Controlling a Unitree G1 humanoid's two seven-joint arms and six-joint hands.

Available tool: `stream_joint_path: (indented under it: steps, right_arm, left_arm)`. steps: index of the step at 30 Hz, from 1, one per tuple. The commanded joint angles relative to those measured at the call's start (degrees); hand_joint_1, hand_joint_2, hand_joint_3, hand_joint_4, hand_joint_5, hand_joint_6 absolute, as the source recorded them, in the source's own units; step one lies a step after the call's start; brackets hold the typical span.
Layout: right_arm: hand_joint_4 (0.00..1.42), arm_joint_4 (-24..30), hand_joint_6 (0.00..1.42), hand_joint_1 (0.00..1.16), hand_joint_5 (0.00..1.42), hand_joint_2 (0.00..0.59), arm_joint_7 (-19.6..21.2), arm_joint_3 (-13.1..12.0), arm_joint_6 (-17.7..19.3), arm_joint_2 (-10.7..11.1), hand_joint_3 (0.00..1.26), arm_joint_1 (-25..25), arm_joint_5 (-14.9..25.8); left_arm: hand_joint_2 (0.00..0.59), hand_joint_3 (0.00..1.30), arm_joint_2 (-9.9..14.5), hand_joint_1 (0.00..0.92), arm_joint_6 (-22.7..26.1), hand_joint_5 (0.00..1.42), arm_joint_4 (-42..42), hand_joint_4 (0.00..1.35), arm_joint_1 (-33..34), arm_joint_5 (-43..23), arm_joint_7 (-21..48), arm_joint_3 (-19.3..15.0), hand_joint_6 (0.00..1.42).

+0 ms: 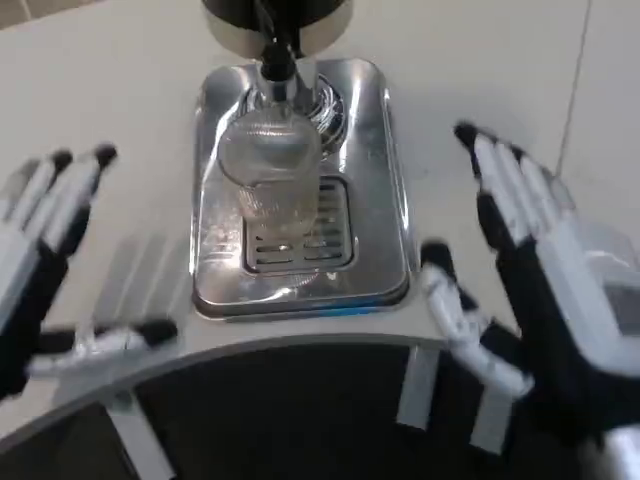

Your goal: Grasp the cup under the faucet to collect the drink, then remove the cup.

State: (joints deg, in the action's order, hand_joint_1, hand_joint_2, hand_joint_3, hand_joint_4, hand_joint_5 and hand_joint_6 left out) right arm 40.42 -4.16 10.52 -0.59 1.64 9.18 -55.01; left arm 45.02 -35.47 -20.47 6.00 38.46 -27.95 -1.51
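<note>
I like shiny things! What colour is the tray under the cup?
Shiny silver tray, seen in the head view.

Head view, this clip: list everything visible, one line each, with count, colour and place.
cup: one, clear plastic, standing on the drip tray directly under the faucet
faucet: one, black, top centre, above the cup
drip tray: one, shiny silver with a slotted grate, centre of the picture
dispenser base: one, dark top with a metallic band, top edge behind the tray
table: one, white, curved front edge
left hand: one, white and black, left of the tray, fingers spread, holding nothing
right hand: one, white and black, right of the tray, fingers spread, holding nothing
</note>
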Motion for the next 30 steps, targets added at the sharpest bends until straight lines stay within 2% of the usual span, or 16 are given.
stream_joint_path:
  steps: [1,2,6,10,12,15,18,24,27,30]
  right_arm:
    - [0.00,-2.4,0.00,0.19,0.00,0.586,-3.9,-0.2,-3.3,-1.3,0.00,-10.3,6.4]
    - [0.00,-2.9,0.00,0.19,0.00,0.586,-4.9,-0.5,-4.3,-1.7,0.00,-13.1,8.3]
    - [0.00,-3.5,0.00,0.19,0.00,0.586,-7.6,-0.8,-8.6,-3.1,0.00,-19.1,14.2]
    - [0.00,-4.1,0.00,0.12,0.00,0.586,-11.5,-1.2,-13.6,-4.5,0.00,-26.2,23.0]
    - [0.00,-4.4,0.00,0.07,0.00,0.586,-11.9,-1.8,-15.3,-4.6,0.00,-28.6,26.1]
    - [0.00,-7.0,0.00,0.03,0.00,0.586,-11.1,-4.3,-16.8,-5.9,0.00,-33.8,33.7]
    - [0.00,-9.7,0.00,0.00,0.00,0.586,-10.1,-6.0,-16.7,-6.4,0.00,-36.9,39.1]
    - [0.00,-16.8,0.00,0.00,0.00,0.586,-8.0,-7.9,-13.7,-6.1,0.00,-40.5,46.6]
    - [0.00,-20.5,0.00,0.00,0.00,0.586,-7.5,-7.3,-10.5,-5.4,0.00,-41.4,49.0]
    - [0.00,-22.5,0.00,0.00,0.00,0.586,-8.1,-5.2,-8.5,-5.6,0.00,-41.6,50.5]
  left_arm:
    - [0.038,0.00,0.7,0.000,5.6,0.00,11.3,0.00,-10.8,2.3,2.7,-4.0,0.00]
    - [0.038,0.00,0.3,0.000,6.5,0.00,12.9,0.00,-12.7,2.4,3.1,-4.5,0.00]
    - [0.034,0.00,-1.9,0.002,9.2,0.00,17.5,0.00,-17.7,2.4,4.3,-5.7,0.00]
    - [0.030,0.00,-3.6,0.003,9.8,0.00,19.6,0.00,-20.2,1.9,4.9,-6.1,0.00]
    - [0.030,0.00,-4.8,0.004,9.9,0.00,20.3,0.00,-20.9,0.9,5.4,-6.3,0.00]
    - [0.029,0.00,-5.9,0.004,9.8,0.00,21.0,0.00,-21.6,0.2,6.2,-6.5,0.00]
    - [0.029,0.00,-6.4,0.005,9.5,0.00,21.2,0.00,-22.0,0.3,6.5,-6.5,0.00]
    - [0.033,0.00,-6.5,0.005,8.8,0.00,20.2,0.00,-21.8,0.2,6.5,-6.8,0.00]
    - [0.033,0.00,-6.4,0.005,8.4,0.00,19.4,0.00,-21.7,0.2,6.3,-7.0,0.00]
    - [0.033,0.00,-6.1,0.005,7.8,0.00,18.2,0.00,-21.8,0.1,5.9,-7.4,0.00]
